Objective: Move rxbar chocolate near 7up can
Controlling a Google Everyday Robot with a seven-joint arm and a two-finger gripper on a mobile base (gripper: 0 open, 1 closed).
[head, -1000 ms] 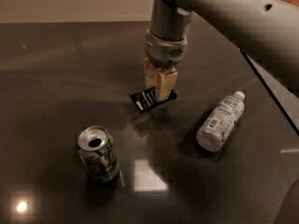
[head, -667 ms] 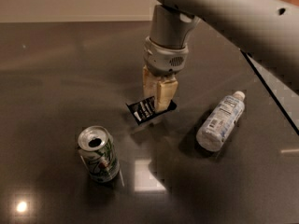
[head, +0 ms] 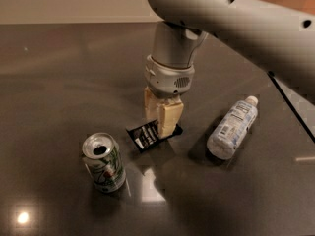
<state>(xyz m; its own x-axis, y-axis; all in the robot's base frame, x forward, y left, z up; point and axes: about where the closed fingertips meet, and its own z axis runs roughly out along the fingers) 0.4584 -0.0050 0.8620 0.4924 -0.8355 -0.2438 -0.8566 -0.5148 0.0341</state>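
Note:
The rxbar chocolate (head: 146, 135) is a small black wrapper bar with white lettering, at the middle of the dark table. My gripper (head: 162, 127) reaches straight down over it, with its tan fingers (head: 168, 118) shut on the bar's right half. The bar is at or just above the table surface; I cannot tell which. The 7up can (head: 103, 162) stands upright to the lower left of the bar, a short gap away, with its silver top opened.
A clear plastic bottle (head: 232, 128) with a white cap lies on its side to the right of the gripper. The dark glossy table (head: 59, 82) shows light glare near the front. My grey arm (head: 236, 23) crosses the upper right.
The gripper has moved with the rxbar chocolate toward the front and left, closer to the 7up can. The can and bottle have not moved.

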